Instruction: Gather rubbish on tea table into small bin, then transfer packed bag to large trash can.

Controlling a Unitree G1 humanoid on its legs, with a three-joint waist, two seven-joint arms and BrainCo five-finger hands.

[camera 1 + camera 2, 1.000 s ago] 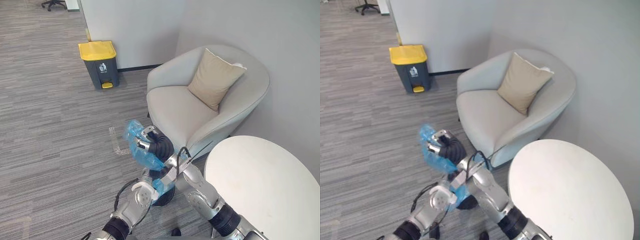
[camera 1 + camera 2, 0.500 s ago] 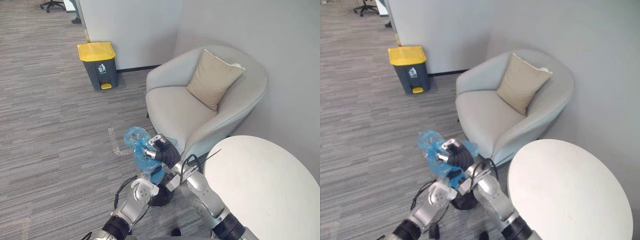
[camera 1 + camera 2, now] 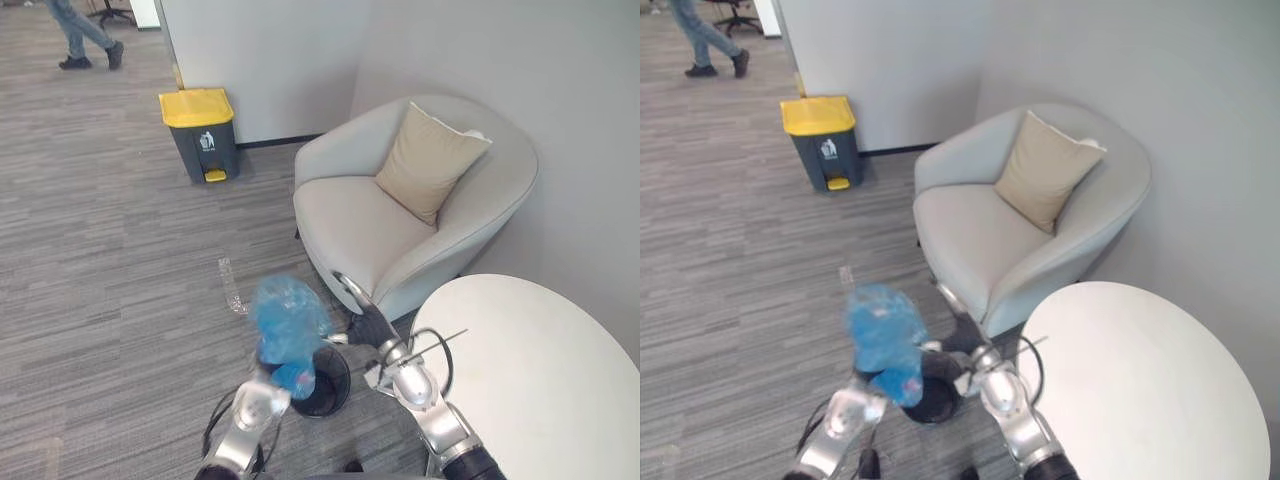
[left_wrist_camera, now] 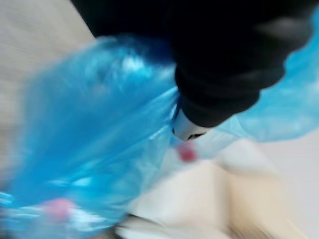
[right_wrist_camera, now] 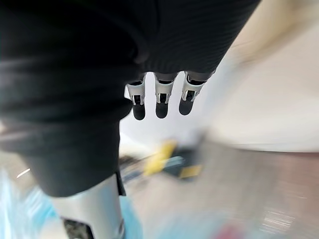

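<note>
The packed blue bag (image 3: 288, 318) hangs above the small bin (image 3: 338, 368), low centre, on the left hand (image 4: 190, 127), whose grip I cannot tell, the right hand (image 5: 157, 97) beside it straight-fingered and empty; transfer seems under way, so next it needs carrying to the yellow-lidded trash can (image 3: 200, 130), upper left.

Saw a grey striped carpet floor (image 3: 120, 260). Found standing on it a yellow-lidded large trash can (image 3: 200, 133) by the wall, a pale armchair (image 3: 370, 220), a small black bin (image 3: 328, 380) near a round white table (image 3: 540, 370), and a person's legs (image 3: 70, 20) far off.
</note>
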